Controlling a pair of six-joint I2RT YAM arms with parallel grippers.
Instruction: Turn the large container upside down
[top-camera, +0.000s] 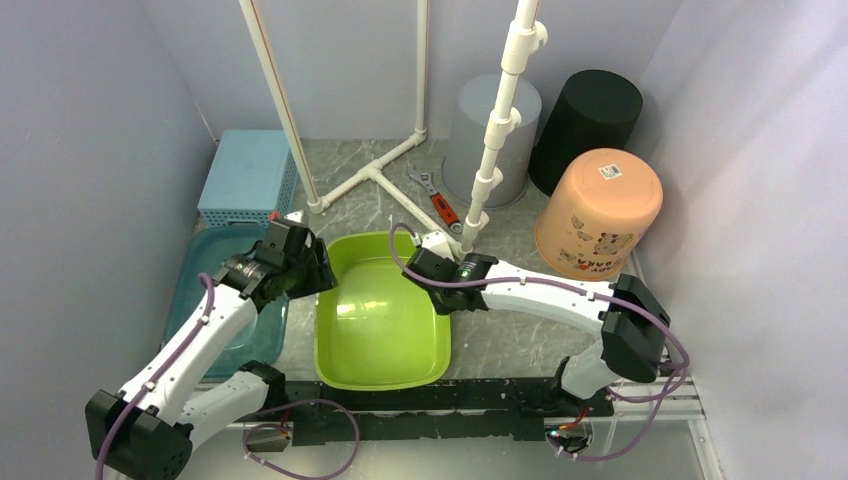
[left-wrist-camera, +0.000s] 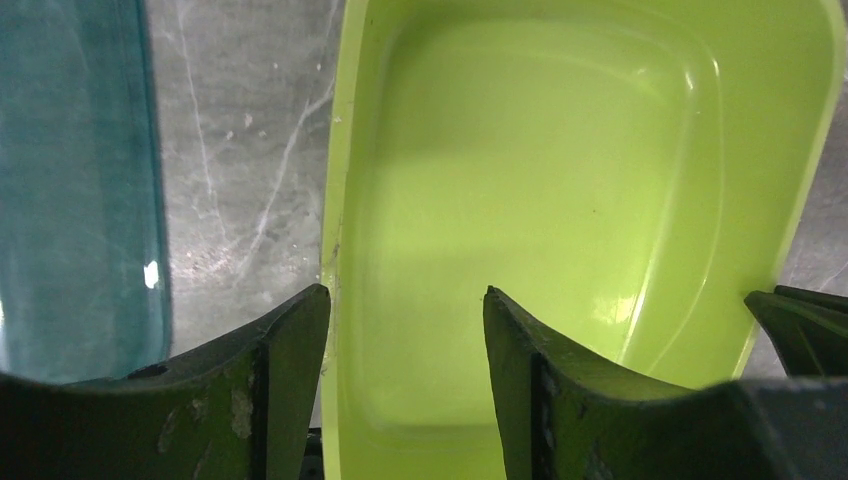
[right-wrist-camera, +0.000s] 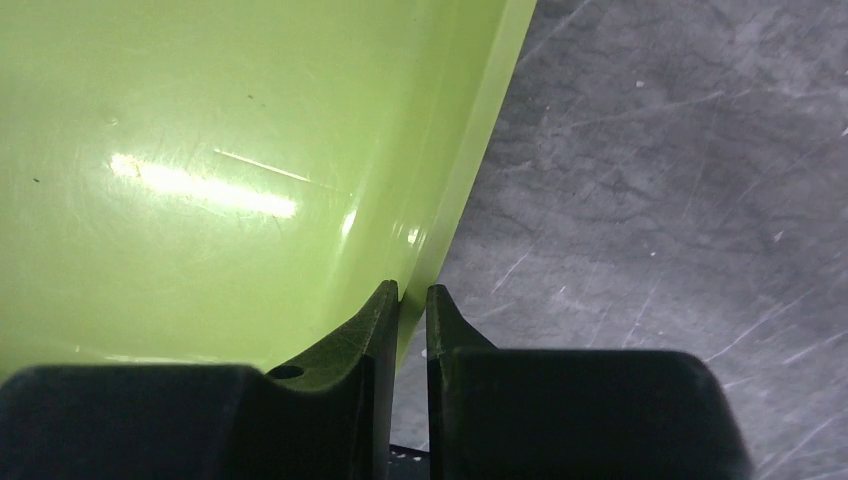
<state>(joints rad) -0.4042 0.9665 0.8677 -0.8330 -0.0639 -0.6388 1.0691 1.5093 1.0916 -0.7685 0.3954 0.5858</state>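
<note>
The large container is a lime-green tub, open side up in the middle of the table. It also fills the left wrist view and the right wrist view. My left gripper is open at the tub's left rim; in the left wrist view one finger is outside the rim and the other inside. My right gripper is at the tub's far right rim. In the right wrist view its jaws are shut on the thin rim edge.
A teal tub lies left of the green one, with a blue basket behind it. A white pipe frame, a wrench, and upturned grey, black and orange buckets stand behind.
</note>
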